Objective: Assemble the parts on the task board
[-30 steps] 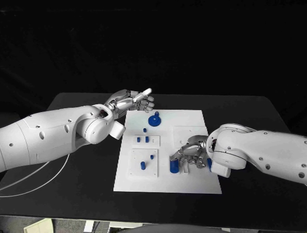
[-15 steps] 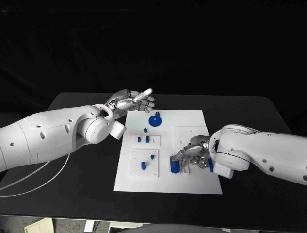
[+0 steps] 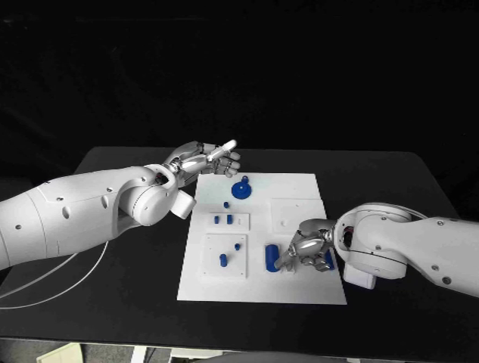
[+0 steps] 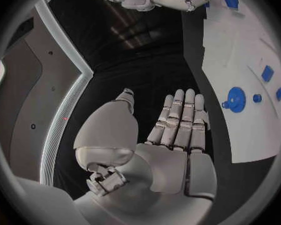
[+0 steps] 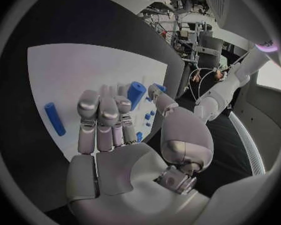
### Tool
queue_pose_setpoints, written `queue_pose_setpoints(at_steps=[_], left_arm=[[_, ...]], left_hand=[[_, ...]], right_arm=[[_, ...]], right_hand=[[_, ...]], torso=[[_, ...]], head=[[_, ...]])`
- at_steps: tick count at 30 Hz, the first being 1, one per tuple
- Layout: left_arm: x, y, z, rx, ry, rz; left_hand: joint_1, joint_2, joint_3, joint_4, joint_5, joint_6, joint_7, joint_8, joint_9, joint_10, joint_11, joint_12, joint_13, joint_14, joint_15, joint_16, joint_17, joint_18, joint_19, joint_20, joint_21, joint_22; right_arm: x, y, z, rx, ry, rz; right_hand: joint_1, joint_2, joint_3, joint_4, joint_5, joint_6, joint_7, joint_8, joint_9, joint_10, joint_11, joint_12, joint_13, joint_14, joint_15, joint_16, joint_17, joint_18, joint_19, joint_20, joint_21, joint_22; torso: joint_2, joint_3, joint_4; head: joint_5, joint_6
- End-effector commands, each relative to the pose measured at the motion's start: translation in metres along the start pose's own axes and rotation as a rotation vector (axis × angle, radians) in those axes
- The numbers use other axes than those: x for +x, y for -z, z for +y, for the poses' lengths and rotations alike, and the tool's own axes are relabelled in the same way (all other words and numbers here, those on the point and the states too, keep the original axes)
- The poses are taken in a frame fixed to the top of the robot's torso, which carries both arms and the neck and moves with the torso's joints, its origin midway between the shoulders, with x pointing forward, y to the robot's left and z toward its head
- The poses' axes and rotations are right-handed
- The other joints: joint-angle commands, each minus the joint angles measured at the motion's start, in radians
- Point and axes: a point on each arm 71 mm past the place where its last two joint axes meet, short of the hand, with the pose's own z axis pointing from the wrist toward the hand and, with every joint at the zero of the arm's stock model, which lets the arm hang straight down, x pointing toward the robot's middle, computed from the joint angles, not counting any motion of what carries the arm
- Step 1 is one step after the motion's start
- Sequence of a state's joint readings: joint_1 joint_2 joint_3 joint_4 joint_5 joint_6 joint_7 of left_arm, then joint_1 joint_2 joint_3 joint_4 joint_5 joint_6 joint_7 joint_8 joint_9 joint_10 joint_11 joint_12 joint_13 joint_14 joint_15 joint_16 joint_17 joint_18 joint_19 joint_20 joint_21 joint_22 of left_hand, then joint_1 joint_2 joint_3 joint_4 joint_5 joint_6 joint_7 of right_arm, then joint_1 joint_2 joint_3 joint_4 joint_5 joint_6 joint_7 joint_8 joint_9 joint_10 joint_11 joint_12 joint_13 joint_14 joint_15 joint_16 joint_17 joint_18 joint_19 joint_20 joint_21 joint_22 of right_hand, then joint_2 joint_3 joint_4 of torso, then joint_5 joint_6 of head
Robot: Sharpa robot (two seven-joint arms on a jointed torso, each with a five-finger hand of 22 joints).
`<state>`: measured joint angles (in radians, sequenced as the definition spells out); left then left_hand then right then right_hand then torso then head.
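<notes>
I am watching the flat white rectangular task board (image 3: 263, 291) lying in the middle of the black table (image 3: 392, 174), with its small blue plastic parts sitting on it. A round blue disc with a short stem (image 3: 241, 187) is resting toward the board's far end, and two small blue pegs (image 3: 224, 219) are standing in a raised white block nearer the left edge. A small blue upright piece (image 3: 223, 258) is sitting in another white block toward the near left corner of the board.

My silver left hand (image 3: 204, 158) is hovering over the table just off the board's far left corner, fingers stretched out straight and side by side, holding nothing (the wrist view is showing the palm flat and bare).

My silver right hand (image 3: 308, 248) is working over the near right part of the board, fingers curled downward. It is holding nothing between the thumb and fingertips. A longer blue rod (image 3: 271, 257) is lying flat on the board just beside that hand, on its left side, apart from the fingers.
</notes>
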<state>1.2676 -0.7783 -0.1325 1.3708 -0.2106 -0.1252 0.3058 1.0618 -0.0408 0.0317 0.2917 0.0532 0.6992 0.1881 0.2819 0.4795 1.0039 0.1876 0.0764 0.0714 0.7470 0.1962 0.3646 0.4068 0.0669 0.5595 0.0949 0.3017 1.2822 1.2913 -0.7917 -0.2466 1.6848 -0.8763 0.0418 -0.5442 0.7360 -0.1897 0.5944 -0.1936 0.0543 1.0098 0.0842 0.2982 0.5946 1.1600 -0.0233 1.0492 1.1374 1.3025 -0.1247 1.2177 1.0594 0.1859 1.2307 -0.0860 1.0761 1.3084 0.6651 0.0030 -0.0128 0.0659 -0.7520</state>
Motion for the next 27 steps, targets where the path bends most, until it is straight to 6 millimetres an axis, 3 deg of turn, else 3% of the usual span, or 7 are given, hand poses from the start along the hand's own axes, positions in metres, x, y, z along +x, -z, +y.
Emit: queue_pose_setpoints(at_steps=[1,4,10,21,23,27], left_arm=[[0.002,-0.001,-0.001,0.007,0.01,0.015],[0.002,-0.001,-0.001,0.008,0.01,0.015],[0.003,-0.001,-0.001,0.008,0.011,0.016],[0.002,0.0,-0.001,0.007,0.011,0.015],[0.002,-0.001,-0.001,0.007,0.011,0.016],[0.002,0.0,-0.001,0.007,0.011,0.016]], left_hand=[[0.012,0.002,-0.007,0.001,0.003,0.005,0.022,0.005,-0.002,0.006,-0.001,-0.006,-0.001,0.009,-0.002,0.002,-0.001,0.008,0.006,-0.002,-0.004,0.001],[0.012,0.003,-0.007,0.001,0.003,0.006,0.022,0.005,-0.002,0.006,-0.001,-0.006,-0.001,0.009,-0.002,0.002,-0.002,0.008,0.006,-0.002,-0.005,0.001],[0.013,0.004,-0.008,0.001,0.003,0.006,0.022,0.005,-0.002,0.006,-0.001,-0.006,-0.001,0.009,-0.002,0.002,-0.002,0.008,0.007,-0.002,-0.005,0.002],[0.014,0.006,-0.01,0.001,0.003,0.007,0.022,0.005,-0.002,0.007,-0.001,-0.006,-0.001,0.009,-0.002,0.002,-0.002,0.008,0.007,-0.002,-0.006,0.002],[0.014,0.006,-0.01,0.001,0.003,0.007,0.022,0.005,-0.002,0.007,-0.001,-0.006,-0.001,0.009,-0.002,0.002,-0.002,0.008,0.007,-0.002,-0.006,0.002],[0.014,0.006,-0.01,0.001,0.003,0.007,0.022,0.005,-0.003,0.007,-0.001,-0.006,-0.001,0.009,-0.002,0.002,-0.002,0.008,0.007,-0.002,-0.006,0.002]], right_arm=[[0.002,-0.001,0.003,-0.02,0.069,0.009],[0.002,-0.002,0.005,-0.017,0.077,0.004],[0.004,-0.006,0.008,-0.011,0.07,0.009],[0.001,-0.012,0.004,0.025,0.057,-0.018],[0.0,-0.013,0.002,0.03,0.055,-0.02],[0.0,-0.013,0.002,0.028,0.054,-0.01]], right_hand=[[0.02,0.004,0.0,-0.013,-0.004,0.005,0.002,-0.003,0.002,-0.002,-0.002,-0.004,0.001,0.004,-0.006,-0.005,0.002,0.076,0.002,-0.004,-0.005,0.004],[0.038,0.012,-0.001,-0.024,-0.003,0.008,0.002,-0.002,0.003,0.0,-0.002,-0.005,0.002,0.005,-0.007,-0.005,0.002,0.076,0.003,-0.002,-0.004,0.004],[0.05,0.05,-0.004,-0.029,-0.004,0.017,0.0,-0.001,0.004,0.006,-0.004,-0.005,0.002,0.007,-0.008,-0.007,0.003,0.076,0.003,0.004,-0.005,0.003],[0.01,0.109,0.024,0.043,-0.005,0.026,-0.003,-0.003,0.003,0.013,-0.007,-0.008,0.001,0.007,-0.01,-0.01,0.004,0.076,0.002,0.011,-0.008,0.001],[-0.005,0.131,0.045,0.076,-0.005,0.028,-0.003,-0.005,0.002,0.014,-0.007,-0.01,0.001,0.007,-0.01,-0.01,0.005,0.076,0.002,0.011,-0.009,0.001],[-0.013,0.144,0.087,0.104,-0.005,0.032,-0.004,-0.006,0.001,0.016,-0.008,-0.01,0.002,0.007,-0.011,-0.01,0.007,0.076,0.001,0.011,-0.007,0.004]], torso=[[0.001,0.0003,0.0007],[0.001,0.0004,0.0009],[0.001,-0.0003,0.0008],[0.001,-0.0014,0.0024],[0.0,-0.0015,0.0021],[0.001,-0.0014,0.0024]], head=[[-0.001,0.002],[-0.003,0.001],[-0.004,0.0],[-0.004,-0.004],[-0.004,-0.004],[-0.003,-0.005]])
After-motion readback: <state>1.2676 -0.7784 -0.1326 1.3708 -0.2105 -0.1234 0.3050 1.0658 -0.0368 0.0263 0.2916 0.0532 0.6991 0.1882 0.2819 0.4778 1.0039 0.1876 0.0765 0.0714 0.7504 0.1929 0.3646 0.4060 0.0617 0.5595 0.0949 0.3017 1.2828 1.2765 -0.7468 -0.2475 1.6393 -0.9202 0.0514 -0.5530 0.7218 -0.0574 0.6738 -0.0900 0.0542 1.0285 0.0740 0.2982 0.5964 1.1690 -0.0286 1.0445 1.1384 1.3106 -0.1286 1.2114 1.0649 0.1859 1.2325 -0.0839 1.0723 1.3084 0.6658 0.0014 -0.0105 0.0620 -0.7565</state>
